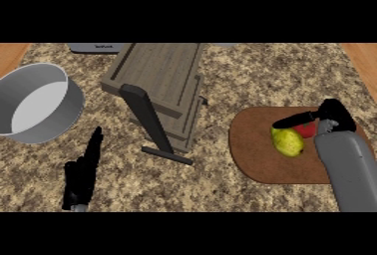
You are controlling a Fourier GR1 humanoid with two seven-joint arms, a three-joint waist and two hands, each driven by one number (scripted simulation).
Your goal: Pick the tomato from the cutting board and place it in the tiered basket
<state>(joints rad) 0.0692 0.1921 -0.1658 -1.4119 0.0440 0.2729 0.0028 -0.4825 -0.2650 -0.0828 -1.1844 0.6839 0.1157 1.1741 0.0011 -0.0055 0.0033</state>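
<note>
Even, soft light over the bench (243, 69); no glare.

You get flat overhead lighting: only faint shadows beside the wooden basket (158, 74) and under the board (254, 159). The grey bowl (37, 102) shades darker on its outer wall, paler inside. Black robot hands read as dark shapes with little detail.

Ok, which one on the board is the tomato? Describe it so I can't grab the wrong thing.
Find the brown cutting board on the counter's right side. Two items sit together near its middle, under the right hand. The tomato is the red one, mostly hidden by the hand and forearm; its neighbour on the left is a yellow-green pear.
</note>
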